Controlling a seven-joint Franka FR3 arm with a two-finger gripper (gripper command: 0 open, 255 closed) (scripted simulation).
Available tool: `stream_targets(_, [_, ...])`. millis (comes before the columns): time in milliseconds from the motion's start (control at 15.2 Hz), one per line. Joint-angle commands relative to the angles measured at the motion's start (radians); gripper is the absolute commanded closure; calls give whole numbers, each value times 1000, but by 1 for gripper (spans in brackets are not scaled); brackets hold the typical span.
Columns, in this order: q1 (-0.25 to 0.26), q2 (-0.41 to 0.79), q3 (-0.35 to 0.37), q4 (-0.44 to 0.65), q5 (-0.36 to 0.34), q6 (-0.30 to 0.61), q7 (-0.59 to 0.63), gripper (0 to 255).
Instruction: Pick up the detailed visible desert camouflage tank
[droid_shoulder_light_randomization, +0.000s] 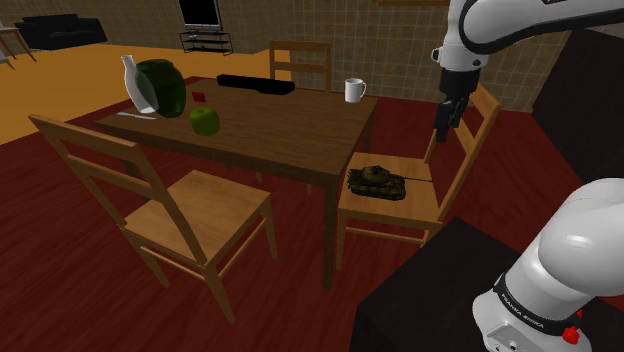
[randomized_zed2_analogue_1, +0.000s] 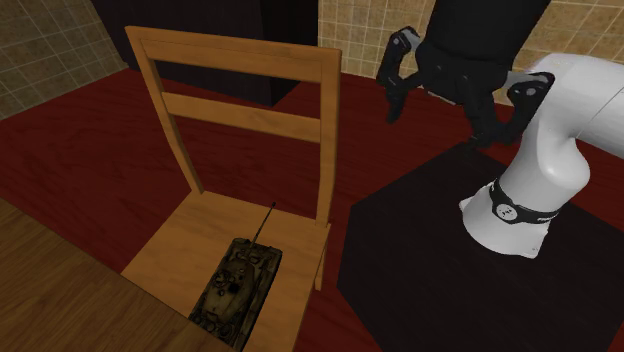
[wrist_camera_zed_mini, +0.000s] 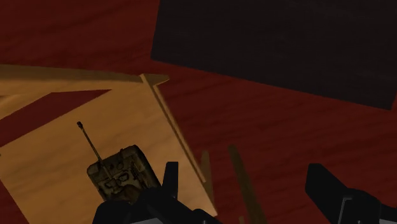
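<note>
We find the camouflage tank (randomized_zed2_analogue_1: 238, 288) resting on the seat of the wooden chair (droid_shoulder_light_randomization: 415, 205), right side up on its tracks and nearer the seat's front edge than its backrest. Its long axis runs from the seat's front to its back. The thin gun barrel points at the chair's backrest, and the tank's rear faces the seat's front edge, where the table (droid_shoulder_light_randomization: 280, 130) stands against the chair.

The gripper (droid_shoulder_light_randomization: 442, 128) hangs high, beside the top rail of the chair's backrest and well apart from the seat. Its black fingers (wrist_camera_zed_mini: 170, 181) stand wide apart with nothing between them. In the wrist view we see the tank on the chair's seat just off the outer side of one finger, not in the gap.
</note>
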Motion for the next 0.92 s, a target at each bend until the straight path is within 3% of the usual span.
stream_targets(0, [-2,36,-40,-24,-21,75,-51,0])
stream_targets(462, [2,226,-184,-53,-65,339,-233,0])
stream_targets(858, [36,457,-303,-12,-17,558,-423,0])
